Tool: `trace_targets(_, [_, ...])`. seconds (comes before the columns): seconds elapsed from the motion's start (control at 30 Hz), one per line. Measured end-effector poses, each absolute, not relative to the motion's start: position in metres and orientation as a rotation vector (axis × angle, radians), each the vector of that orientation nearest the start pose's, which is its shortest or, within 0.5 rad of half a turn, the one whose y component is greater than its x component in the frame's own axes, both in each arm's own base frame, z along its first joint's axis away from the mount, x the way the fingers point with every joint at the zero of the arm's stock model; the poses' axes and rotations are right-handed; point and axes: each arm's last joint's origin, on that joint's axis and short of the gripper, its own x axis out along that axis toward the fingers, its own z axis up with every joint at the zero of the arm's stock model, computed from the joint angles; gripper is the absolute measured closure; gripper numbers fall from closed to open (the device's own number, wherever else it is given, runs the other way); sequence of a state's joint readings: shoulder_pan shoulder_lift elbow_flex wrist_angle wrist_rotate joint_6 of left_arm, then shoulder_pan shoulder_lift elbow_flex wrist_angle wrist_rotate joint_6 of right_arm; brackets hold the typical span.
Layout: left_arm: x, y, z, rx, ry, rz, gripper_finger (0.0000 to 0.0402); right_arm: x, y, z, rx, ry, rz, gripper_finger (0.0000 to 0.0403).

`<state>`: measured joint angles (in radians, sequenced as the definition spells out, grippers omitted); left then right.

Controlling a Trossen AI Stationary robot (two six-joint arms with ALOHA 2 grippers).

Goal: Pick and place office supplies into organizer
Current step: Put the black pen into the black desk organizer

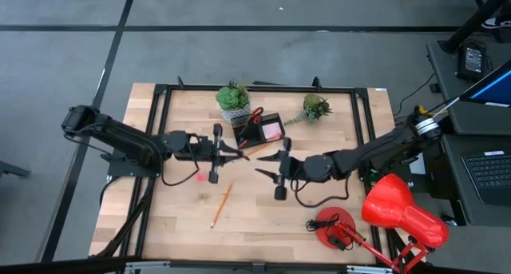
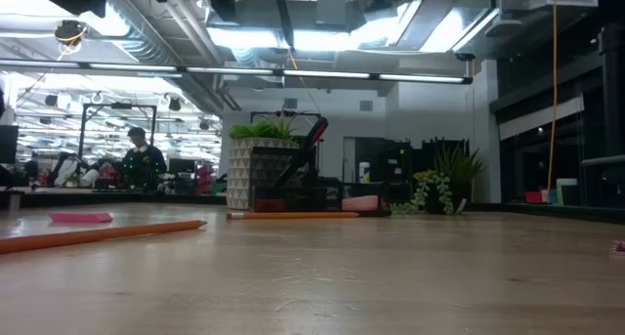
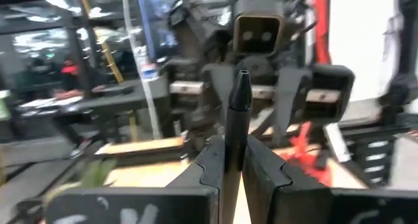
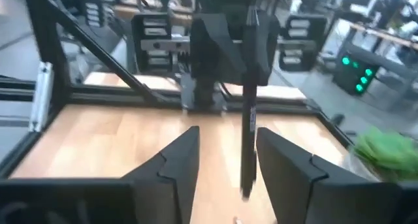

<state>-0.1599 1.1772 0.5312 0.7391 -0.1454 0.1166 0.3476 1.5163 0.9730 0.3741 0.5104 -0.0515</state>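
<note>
A black pen [image 3: 236, 123] hangs in the air between my two grippers, over the middle of the table. My left gripper [image 1: 243, 151] is shut on it. My right gripper [image 4: 228, 160] faces it from the table's right side and stands open, its fingers on either side of the pen's free end [image 4: 247, 175]; whether one finger touches it I cannot tell. The black organizer [image 1: 259, 131] stands just beyond, with red-handled scissors [image 1: 256, 114] and a pink sticky-note pad [image 1: 273, 130] in it. One orange pencil [image 1: 221, 204] and a small pink eraser [image 1: 200, 176] lie on the table. My left gripper pinches the black pen's rear part [image 3: 232, 160] between its two fingers. The fingers come level from the table's left side and lie along the pen. The pen sticks out past the fingertips toward my right gripper, its tip [image 3: 243, 77] free, lifted clear of the table.
Two potted plants [image 1: 233, 99] [image 1: 315, 108] stand at the far edge, beside the organizer. A second orange pencil [image 2: 293, 215] lies in front of the organizer. A red desk lamp [image 1: 399, 212] takes up the near right corner. A black frame [image 1: 164, 130] rims the table.
</note>
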Motion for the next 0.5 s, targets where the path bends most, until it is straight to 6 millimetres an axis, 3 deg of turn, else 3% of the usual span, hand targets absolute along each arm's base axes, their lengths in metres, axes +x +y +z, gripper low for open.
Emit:
trace_targets(0.17, [0.238,-0.012,0.257,0.116,-0.01,0.189,0.0376,0.315,0.099,0.275,-0.138,0.245,-0.167,0.0295])
trace_targets(0.33, [0.237,0.012,0.254,0.134,0.03,0.271,0.0376,0.315,0.099,0.274,-0.147,0.249,-0.165,0.0386])
trace_targets(0.5, [0.236,0.034,0.254,0.14,0.034,0.304,0.0376,0.311,0.096,0.261,-0.159,0.175,-0.167,0.0393])
